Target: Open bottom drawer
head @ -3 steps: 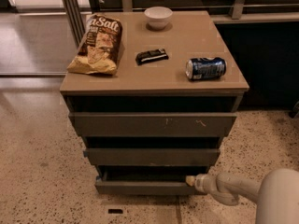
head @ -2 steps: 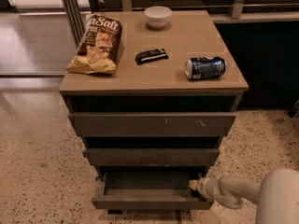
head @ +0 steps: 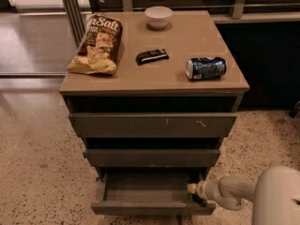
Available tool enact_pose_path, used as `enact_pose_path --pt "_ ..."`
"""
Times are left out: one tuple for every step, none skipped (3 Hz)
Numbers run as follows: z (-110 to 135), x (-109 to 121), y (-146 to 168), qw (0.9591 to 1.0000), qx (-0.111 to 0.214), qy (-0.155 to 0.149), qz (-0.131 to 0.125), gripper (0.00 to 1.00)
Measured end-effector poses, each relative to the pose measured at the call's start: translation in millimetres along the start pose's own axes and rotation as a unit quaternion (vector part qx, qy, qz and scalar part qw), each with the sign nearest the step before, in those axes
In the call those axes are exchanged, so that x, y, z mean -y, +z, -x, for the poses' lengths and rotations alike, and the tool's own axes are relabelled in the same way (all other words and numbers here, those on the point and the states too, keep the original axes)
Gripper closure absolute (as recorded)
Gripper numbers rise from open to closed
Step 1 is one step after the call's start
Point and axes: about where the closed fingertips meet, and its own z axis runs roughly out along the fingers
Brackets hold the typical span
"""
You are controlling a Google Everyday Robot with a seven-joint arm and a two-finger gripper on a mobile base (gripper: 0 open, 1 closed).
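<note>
A low three-drawer cabinet (head: 187, 36) stands on a speckled floor. Its bottom drawer (head: 150, 206), the lowest one, is pulled out toward the near side, and its dark inside shows. My gripper (head: 193, 189) sits at the drawer's right inner corner, just behind the front panel. Whether it grips anything, I cannot tell. On top lie a chip bag (head: 97, 45) at left, a white bowl (head: 158, 17) far back, and a blue can (head: 206, 68) on its side at right.
</note>
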Motion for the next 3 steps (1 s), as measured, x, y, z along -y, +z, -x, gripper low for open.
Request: enact_pose_path --pt "-27 -7 -5 0.9986 -0.033 0.013 0.038 1.0" --pt "-46 -19 -15 0.9944 -0.056 0.025 0.086 1.0" --pt "-54 -33 -25 0.9897 -0.069 0.023 0.124 1.0"
